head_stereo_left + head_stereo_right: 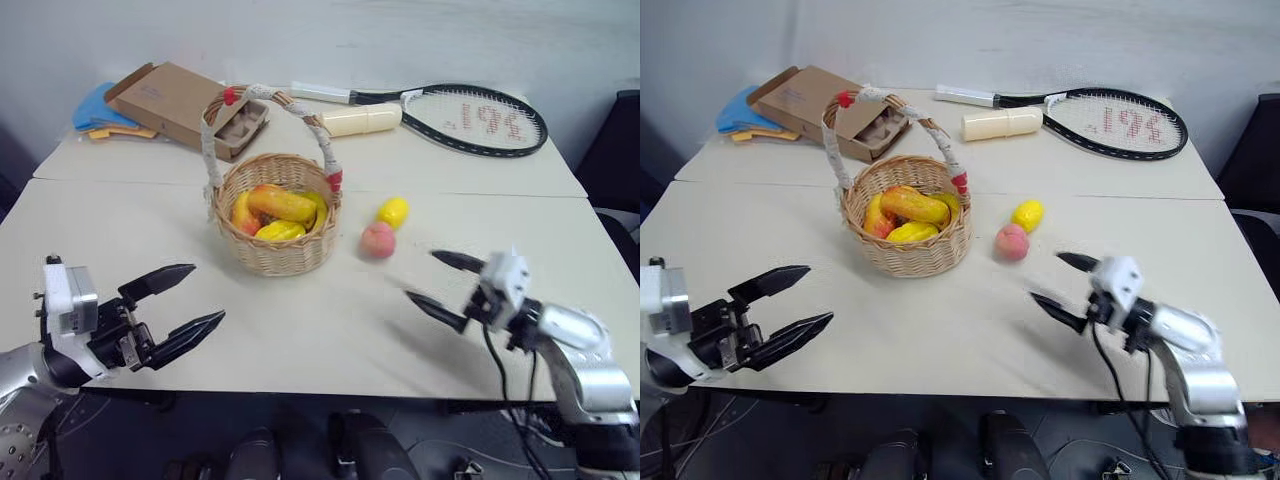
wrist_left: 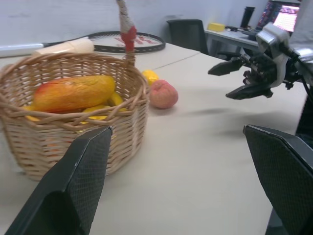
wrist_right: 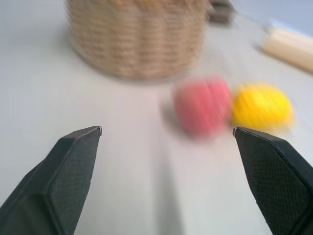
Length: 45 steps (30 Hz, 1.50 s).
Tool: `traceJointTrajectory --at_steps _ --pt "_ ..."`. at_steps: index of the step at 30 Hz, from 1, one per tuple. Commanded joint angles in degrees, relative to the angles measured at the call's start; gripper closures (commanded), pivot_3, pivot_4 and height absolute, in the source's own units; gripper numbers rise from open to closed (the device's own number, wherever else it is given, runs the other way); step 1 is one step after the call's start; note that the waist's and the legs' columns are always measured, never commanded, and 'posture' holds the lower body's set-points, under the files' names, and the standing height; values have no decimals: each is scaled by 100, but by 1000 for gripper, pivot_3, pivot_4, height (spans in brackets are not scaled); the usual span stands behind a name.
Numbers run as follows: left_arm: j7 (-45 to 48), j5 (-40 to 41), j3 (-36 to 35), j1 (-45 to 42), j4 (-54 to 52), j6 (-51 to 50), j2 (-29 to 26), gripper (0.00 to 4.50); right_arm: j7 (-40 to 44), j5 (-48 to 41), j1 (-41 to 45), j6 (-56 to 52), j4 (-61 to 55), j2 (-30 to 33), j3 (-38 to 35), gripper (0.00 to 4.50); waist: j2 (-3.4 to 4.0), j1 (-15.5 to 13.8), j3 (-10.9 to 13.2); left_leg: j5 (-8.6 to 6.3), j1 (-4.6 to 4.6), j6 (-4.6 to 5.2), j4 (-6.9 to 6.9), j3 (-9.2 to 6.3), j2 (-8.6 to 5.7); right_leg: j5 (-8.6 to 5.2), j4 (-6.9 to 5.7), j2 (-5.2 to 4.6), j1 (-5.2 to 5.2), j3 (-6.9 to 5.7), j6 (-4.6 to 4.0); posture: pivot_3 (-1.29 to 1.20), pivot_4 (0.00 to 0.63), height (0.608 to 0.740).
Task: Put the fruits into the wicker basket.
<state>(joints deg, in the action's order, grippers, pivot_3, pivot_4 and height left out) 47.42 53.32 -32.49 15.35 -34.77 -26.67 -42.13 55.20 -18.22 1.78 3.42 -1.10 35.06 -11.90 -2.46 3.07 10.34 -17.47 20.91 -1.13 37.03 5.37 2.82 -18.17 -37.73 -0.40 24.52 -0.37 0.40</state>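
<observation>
1. The wicker basket (image 1: 275,225) stands on the tabletop (image 1: 330,330) and already holds several fruits, a red-to-yellow mango (image 1: 281,203) uppermost over yellow pieces.
2. Two fruits are outstanding: the pink peach (image 1: 377,241) lies just beside the basket on its right, and the yellow lemon (image 1: 393,212) sits just behind the peach, close enough that the two nearly touch.
3. The right end effector (image 1: 437,280) hovers nearer the robot than the peach, jaws spread wide and empty, aimed roughly at it.
4. The left end effector (image 1: 178,304) hovers nearer the robot than the basket and to its left, also wide and empty.
5. Risk: the peach is round and glossy. An off-centre closure would likely squeeze it out sideways and send it rolling.
6. Risk: with the lemon so close, a wide finger passing behind the peach could knock the lemon away across the tabletop.
7. Risk: the basket looks light. A push from the peach or a finger could slide it.
8. Risk: the arched handle (image 1: 270,97) spans the opening. A careless carry could snag it and tip the contents.
</observation>
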Motion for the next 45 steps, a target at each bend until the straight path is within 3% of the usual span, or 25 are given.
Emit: traceJointTrajectory --at_steps 1,5,9,17,23,31,34,38,42,45 --pt "194 -177 202 -162 116 22 -179 0 -59 180 -254 792 655 166 -417 48 3 9 2 1 -3 -1 1 1 0 0 -4 3 0 4 0 0 150 740" --pt "218 -227 386 -381 243 -28 -233 0 -32 -34 -23 670 565 95 -268 48 10 43 6 0 -47 -8 -6 3 -3 0 -21 24 -15 50 0 0 150 740" --pt "191 -277 518 -486 252 -72 -207 0 -418 -30 996 -73 247 -182 226 48 18 115 11 -8 -71 -27 -8 0 1 1 -27 48 -25 78 0 0 150 740" --pt "149 -343 648 -474 186 -67 -127 0 -940 526 2647 -910 983 -837 1222 48 20 58 13 -16 -51 -46 -4 -3 15 -1 -16 62 -4 82 -2 0 150 740" --pt "-18 -246 478 -270 8 -109 -20 0 -949 901 3388 -952 1789 -1151 1677 48 22 26 14 -23 -48 -34 3 0 13 0 -15 58 -2 83 -2 0 150 740" --pt "-147 -228 362 -104 -160 -116 22 0 -891 1101 3711 -1123 2351 -1360 1899 48 22 31 14 -23 -49 -33 3 -2 15 0 -18 58 -1 82 -2 0 150 740" --pt "-177 -213 303 -87 -192 -112 9 0 -870 1114 3743 -1151 2395 -1336 1885 661 23 29 14 -23 -48 -33 2 -1 14 0 -18 58 0 82 -2 0 150 740" --pt "-197 -226 249 -58 -225 -116 26 0 -688 1147 3752 -997 2451 -1207 1855 1964 23 37 14 -23 -48 -33 0 -1 15 0 -18 58 0 82 -2 0 150 740" --pt "-261 -217 144 11 -264 -72 86 0 -47 513 3702 -870 1722 -1156 1603 2201 26 36 16 -23 -47 -33 1 -1 14 0 -18 58 0 82 -2 0 150 740" --pt "-364 -110 -98 93 -258 -43 184 0 585 -360 3676 -1583 503 -1115 1599 2201 41 48 25 -23 -46 -32 -2 -1 16 0 -18 59 3 81 -2 0 150 740"
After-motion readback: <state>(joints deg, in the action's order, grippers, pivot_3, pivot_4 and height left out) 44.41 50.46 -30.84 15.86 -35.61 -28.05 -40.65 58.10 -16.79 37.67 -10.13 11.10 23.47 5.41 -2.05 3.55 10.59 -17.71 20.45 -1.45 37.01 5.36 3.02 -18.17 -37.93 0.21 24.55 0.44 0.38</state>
